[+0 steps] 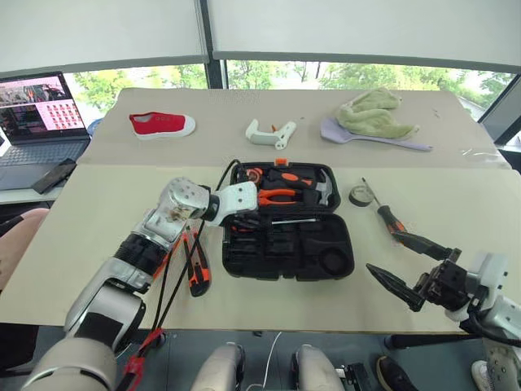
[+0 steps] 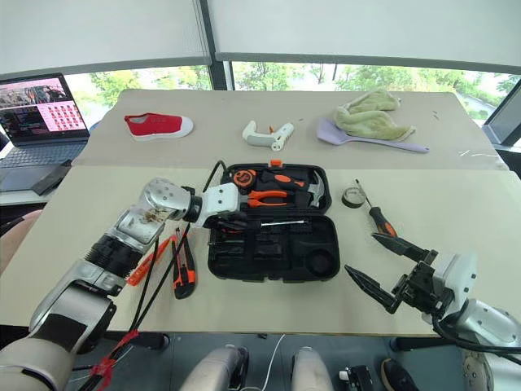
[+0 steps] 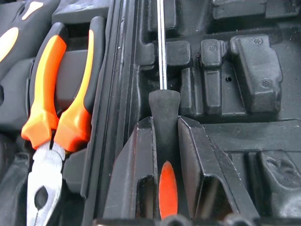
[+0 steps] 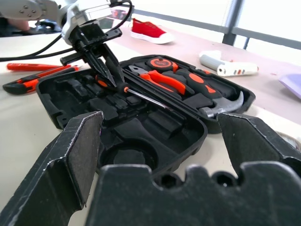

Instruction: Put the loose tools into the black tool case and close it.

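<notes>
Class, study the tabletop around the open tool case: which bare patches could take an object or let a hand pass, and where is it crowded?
Bare: the near table strip in front of the black tool case, and the stretch between the case and the white glue gun. Crowded: left of the case, with the utility knife and left gripper; right of it, the tape roll and a screwdriver.

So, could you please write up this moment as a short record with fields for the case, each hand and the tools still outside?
case: black tool case lies open on the table; pliers and hammer sit in its far half
left hand: left hand shut on a screwdriver, held over the slots of the near half
right hand: right hand open, apart from the tools
still outside: utility knife left of the case; tape roll and a second screwdriver on its right
</notes>
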